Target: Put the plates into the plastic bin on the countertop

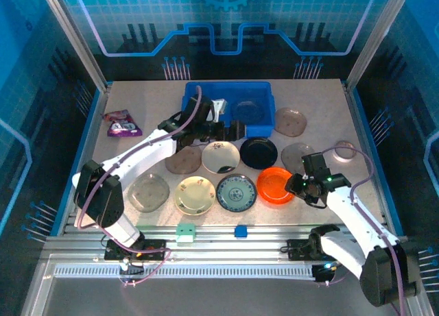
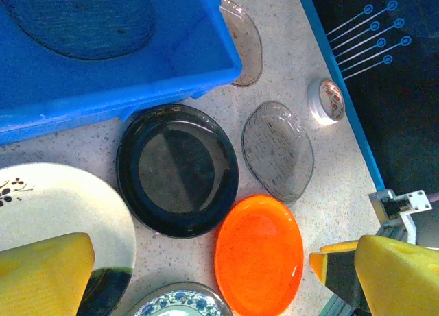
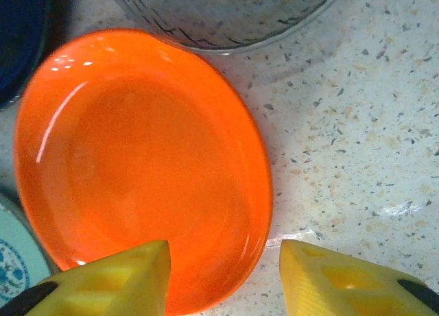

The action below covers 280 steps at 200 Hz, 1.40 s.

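Note:
The blue plastic bin [image 1: 264, 95] stands at the back of the countertop [image 1: 322, 100], with a smoky grey plate [image 1: 248, 112] lying inside it. Several plates lie in front of it, among them black [image 1: 258, 152], orange [image 1: 275, 185], blue-green patterned [image 1: 236, 192] and cream floral [image 1: 195, 195]. My right gripper [image 3: 225, 261] is low at the orange plate [image 3: 137, 158]. It is closing, its jaws straddling the near right rim: one finger over the dish, the other over the counter. My left gripper [image 2: 216, 282] hovers open by the bin's front wall [image 2: 103, 96], holding nothing.
A brown plate [image 1: 289, 120] lies right of the bin, and a clear grey one [image 1: 296, 157] is below it. A small tape ring [image 1: 344, 150] sits near the right edge and a purple snack packet [image 1: 122, 123] at the left. Green [image 1: 185, 230] and blue [image 1: 240, 230] blocks rest on the front rail.

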Available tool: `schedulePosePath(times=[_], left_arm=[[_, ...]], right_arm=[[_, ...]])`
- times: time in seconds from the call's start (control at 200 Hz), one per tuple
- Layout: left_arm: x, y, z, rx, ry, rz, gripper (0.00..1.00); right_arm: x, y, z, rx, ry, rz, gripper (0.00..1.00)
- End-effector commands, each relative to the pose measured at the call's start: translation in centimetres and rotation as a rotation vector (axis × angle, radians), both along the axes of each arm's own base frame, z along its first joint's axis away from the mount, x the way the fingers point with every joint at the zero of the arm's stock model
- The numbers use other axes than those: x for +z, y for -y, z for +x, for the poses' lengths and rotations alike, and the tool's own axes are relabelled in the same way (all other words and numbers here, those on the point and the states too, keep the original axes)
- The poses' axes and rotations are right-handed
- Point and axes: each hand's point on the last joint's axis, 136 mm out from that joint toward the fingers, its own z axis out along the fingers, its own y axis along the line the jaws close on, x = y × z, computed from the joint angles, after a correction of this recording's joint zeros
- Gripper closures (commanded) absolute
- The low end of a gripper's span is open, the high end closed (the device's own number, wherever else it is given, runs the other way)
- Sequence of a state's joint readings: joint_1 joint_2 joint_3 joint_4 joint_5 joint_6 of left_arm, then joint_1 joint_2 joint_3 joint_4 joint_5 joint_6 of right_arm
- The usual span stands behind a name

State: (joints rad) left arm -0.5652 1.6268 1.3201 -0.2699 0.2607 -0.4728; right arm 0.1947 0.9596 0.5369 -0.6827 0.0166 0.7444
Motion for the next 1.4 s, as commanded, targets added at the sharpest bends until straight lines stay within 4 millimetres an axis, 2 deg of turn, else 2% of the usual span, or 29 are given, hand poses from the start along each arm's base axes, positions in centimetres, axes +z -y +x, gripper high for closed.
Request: schedulePosePath(times=[0.0,0.32,0.846,1.076,1.396], left_arm=[[-0.5,0.9,-0.2,-0.022,-0.016,-0.026,0.02],[-1.5,1.2,0.0,-0.037,-0.032,-0.015,0.02],[-2.6,2.0,0.4,-0.060,-0.059,-0.011,0.02],[-3.0,2.2,0.6,-0.063,-0.068,-0.010,0.03],[-3.4,2.3,0.9,-0.069,-0.072,-0.002,0.02]], right_arm=[[-0.7,0.0,0.3,-0.040,-0.012,0.026,0.54],[-2.3,0.1,1.2,-0.062,-0.048,0.040,0.56],[-4.3,0.4,0.3,-0.064,-0.117,0.034,0.59],[-4.7,0.8,0.0,-0.053,-0.131,0.007,0.67],[-4.8,0.9,-0.4,-0.056,-0.127,0.003,0.88]])
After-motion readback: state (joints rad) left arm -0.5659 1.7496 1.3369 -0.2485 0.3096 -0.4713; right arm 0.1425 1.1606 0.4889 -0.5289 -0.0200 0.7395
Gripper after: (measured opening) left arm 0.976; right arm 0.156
